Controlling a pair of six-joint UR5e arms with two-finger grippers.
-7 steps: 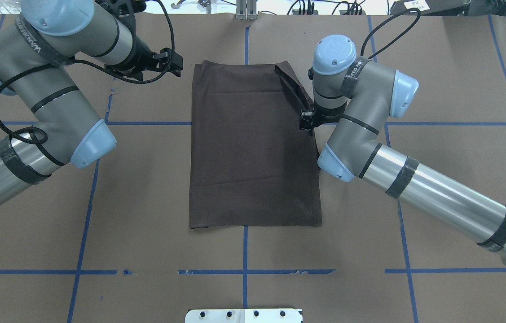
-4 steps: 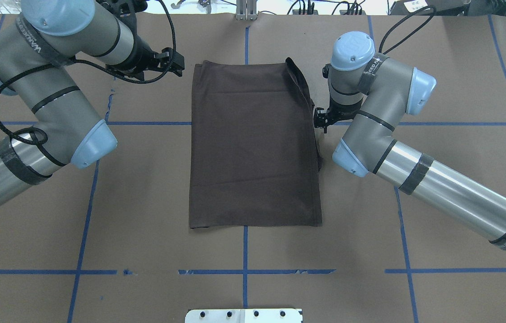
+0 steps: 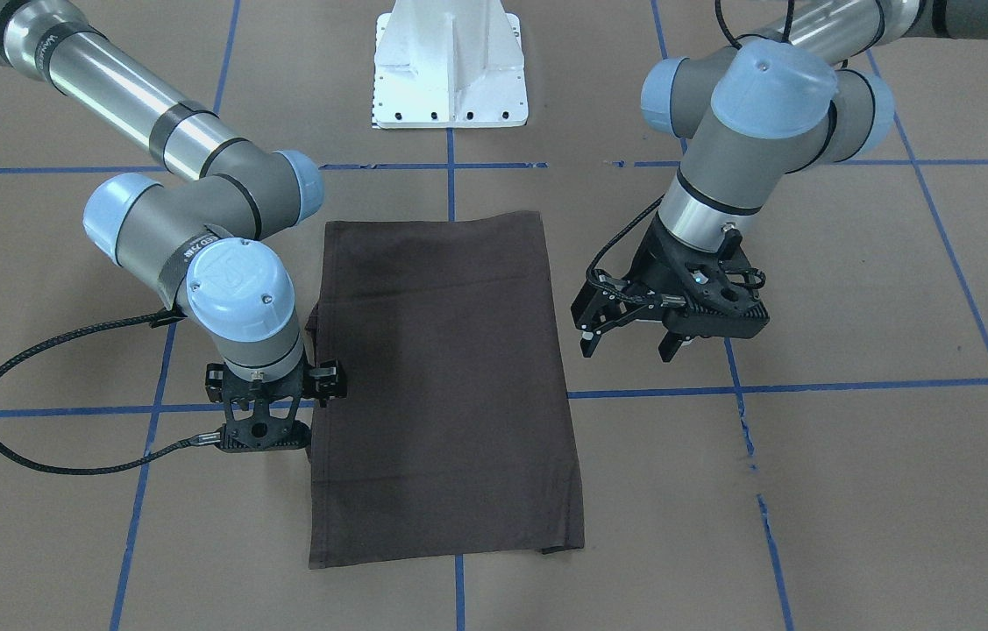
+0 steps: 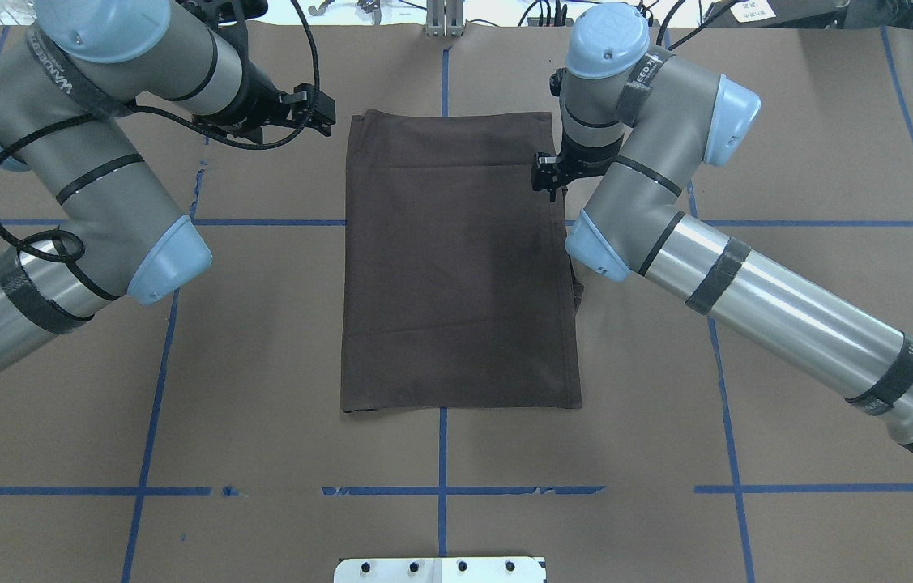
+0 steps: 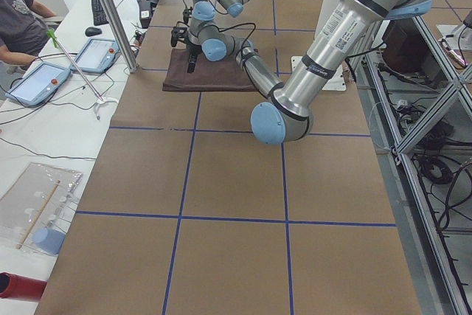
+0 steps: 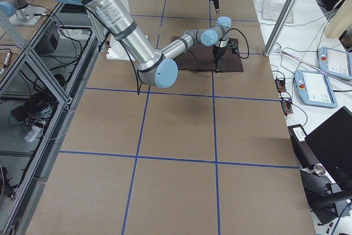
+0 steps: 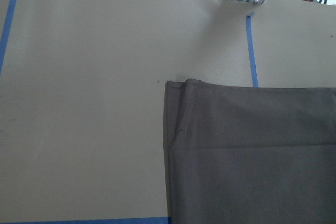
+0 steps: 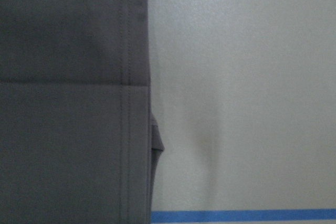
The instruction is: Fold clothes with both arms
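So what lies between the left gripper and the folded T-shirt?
Nothing but bare table paper separates the left gripper from the T-shirt, clearest in the overhead view.

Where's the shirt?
In the overhead view, the shirt lies folded flat mid-table, the left gripper by its far-left corner, the right gripper over its right edge.

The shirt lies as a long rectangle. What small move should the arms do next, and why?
Probably shift the right claw to the shirt's far right corner. The shirt lies flat, the open left claw hangs beside its far left corner, but the right claw sits over the right edge, short of that corner.
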